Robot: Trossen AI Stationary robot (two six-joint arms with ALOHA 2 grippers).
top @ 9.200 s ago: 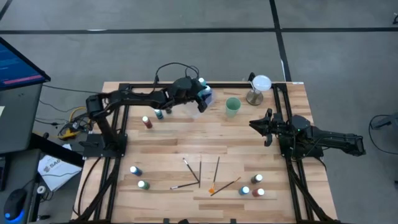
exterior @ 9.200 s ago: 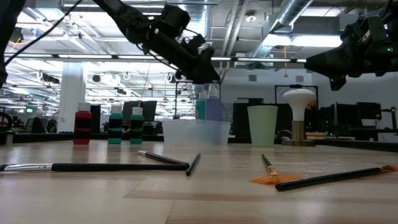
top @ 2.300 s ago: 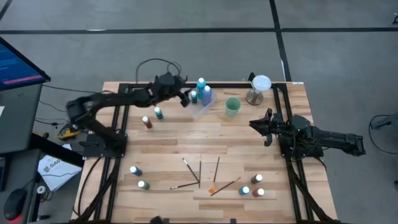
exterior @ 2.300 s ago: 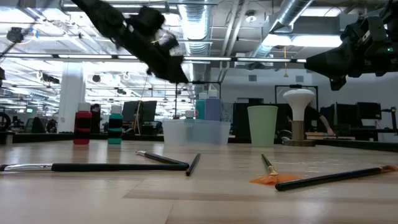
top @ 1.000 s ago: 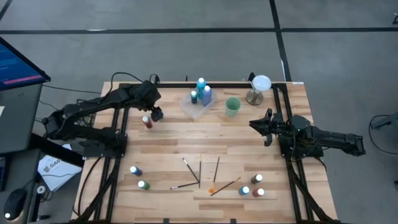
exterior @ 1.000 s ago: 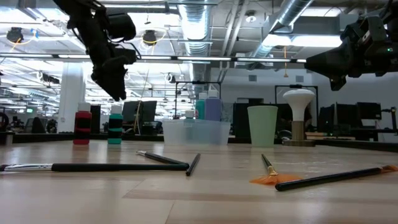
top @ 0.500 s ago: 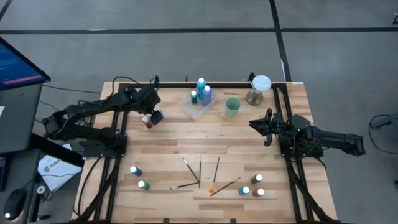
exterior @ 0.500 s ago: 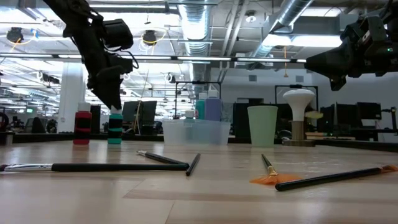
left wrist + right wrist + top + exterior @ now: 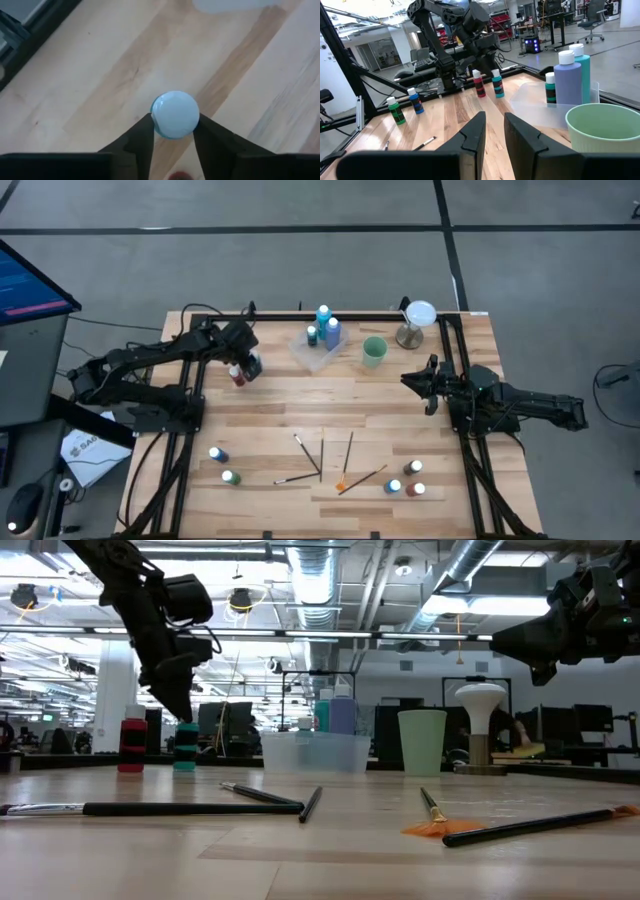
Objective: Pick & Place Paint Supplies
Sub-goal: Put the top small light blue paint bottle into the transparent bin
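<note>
My left gripper (image 9: 250,366) has come down over a teal paint bottle (image 9: 185,752) with a white cap that stands on the wood beside a red bottle (image 9: 237,377). Its fingers are closing on the cap. My right gripper (image 9: 424,386) hovers above the table's right side, narrowly open and touching nothing. The clear tray (image 9: 320,350) holds a tall blue bottle (image 9: 323,315), a lavender one (image 9: 332,332) and a small teal one (image 9: 312,335). Several brushes (image 9: 322,460) lie near the front edge. More bottles stand front left (image 9: 217,453) and front right (image 9: 405,480). My left gripper has the teal bottle's white cap (image 9: 175,114) between its two fingers (image 9: 144,137), one on each side of the cap. The fingers come from above, pointing down. The bottle stands upright with its base on the table (image 9: 185,769).
A pale green cup (image 9: 374,351) stands right of the tray, and a white-topped stand (image 9: 417,320) is at the far right corner. The black frame rails (image 9: 195,395) run along both sides. Bare wood lies across the table's middle (image 9: 330,405).
My left gripper has moved left and down from above the tray until its fingers reach the teal bottle's cap. The bottle has stayed in place beside the red one. My right arm has kept still.
</note>
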